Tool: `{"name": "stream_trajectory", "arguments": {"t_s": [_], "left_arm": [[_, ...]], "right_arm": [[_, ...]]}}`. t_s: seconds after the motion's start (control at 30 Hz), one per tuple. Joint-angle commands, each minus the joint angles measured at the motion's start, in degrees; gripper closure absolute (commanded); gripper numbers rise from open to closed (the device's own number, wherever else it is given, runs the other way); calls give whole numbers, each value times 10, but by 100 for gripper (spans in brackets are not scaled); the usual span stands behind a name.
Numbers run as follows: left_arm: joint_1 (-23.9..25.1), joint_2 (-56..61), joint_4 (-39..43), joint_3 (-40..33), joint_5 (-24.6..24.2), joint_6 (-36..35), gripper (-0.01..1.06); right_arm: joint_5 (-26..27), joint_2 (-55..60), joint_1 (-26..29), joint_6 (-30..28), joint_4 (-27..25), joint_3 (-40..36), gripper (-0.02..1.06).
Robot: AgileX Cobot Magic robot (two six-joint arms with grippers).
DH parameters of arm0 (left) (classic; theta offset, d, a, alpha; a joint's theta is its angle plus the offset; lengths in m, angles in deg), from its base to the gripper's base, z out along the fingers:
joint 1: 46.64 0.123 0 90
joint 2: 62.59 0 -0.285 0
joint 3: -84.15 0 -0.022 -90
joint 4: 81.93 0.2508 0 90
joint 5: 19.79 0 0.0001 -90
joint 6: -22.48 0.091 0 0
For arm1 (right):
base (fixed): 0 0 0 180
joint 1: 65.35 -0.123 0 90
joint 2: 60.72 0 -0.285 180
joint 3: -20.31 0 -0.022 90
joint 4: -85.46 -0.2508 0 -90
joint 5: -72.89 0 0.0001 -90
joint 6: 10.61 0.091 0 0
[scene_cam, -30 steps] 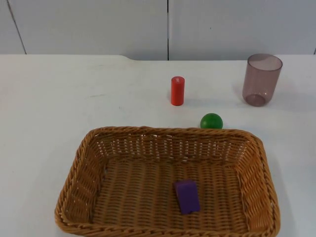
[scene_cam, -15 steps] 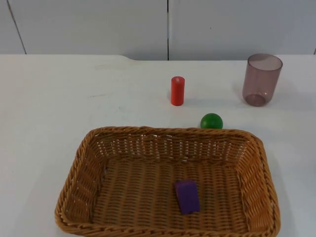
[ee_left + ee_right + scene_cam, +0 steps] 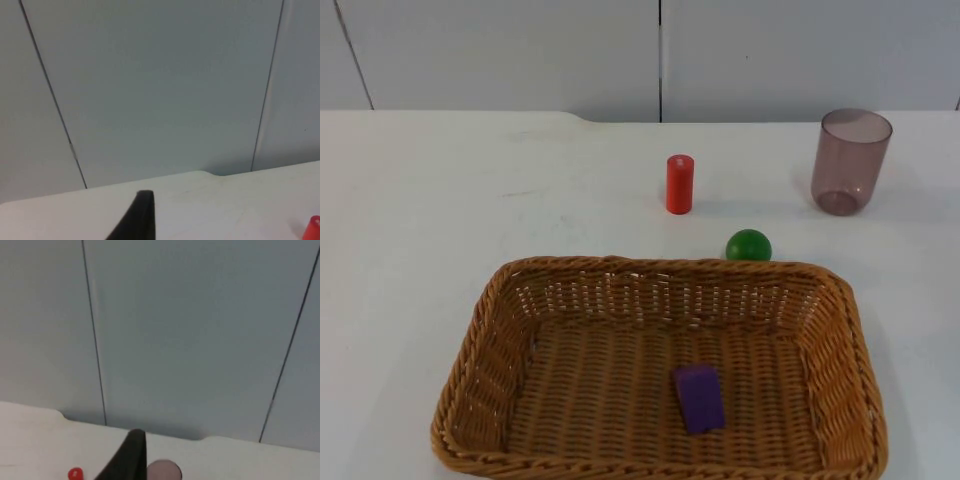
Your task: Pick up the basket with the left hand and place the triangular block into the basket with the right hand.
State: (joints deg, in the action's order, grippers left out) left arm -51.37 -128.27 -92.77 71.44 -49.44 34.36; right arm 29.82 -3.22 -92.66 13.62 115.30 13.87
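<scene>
White table [image 3: 440, 200]: purple block [image 3: 699, 397] inside basket [image 3: 480, 345].

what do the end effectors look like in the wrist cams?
Each wrist view shows one fingertip: the left end effector's fingertip and the right end effector's fingertip are both plain matte black, narrow and tapered, with no markings visible.

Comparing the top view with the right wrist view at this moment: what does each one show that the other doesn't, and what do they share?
Top view alone: the wicker basket standing on the table with a purple block lying inside it, and a green ball just beyond its far rim. Right wrist view alone: one black fingertip of the right gripper, raised and facing the wall. Shared: the red cylinder, the translucent cup, the white table and the grey partition wall.
</scene>
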Motion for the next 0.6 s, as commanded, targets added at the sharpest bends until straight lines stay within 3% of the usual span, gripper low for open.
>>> {"name": "stream_trajectory", "arguments": {"t_s": [0.0, 0.1, 0.3, 0.4, 0.5, 0.57], "left_arm": [[2, 4, 7, 5, 6, -3, 0], [2, 11, 8, 5, 11, -3, 0], [2, 17, 0, 5, 3, -3, 0], [2, 21, -1, 5, -40, -4, 0], [2, 41, -3, 5, -52, -4, 0], [2, 85, 35, 5, -36, -22, 0]], "right_arm": [[-17, -2, 3, 7, 3, -1, 0], [-21, -5, 3, 1, 42, 2, 0], [-16, -19, 3, 32, 37, 3, 0], [-101, -22, 3, 52, 50, 0, 0], [-65, -56, 3, 53, 59, -19, 0], [-20, -103, 3, 77, 100, -36, 0]]}}
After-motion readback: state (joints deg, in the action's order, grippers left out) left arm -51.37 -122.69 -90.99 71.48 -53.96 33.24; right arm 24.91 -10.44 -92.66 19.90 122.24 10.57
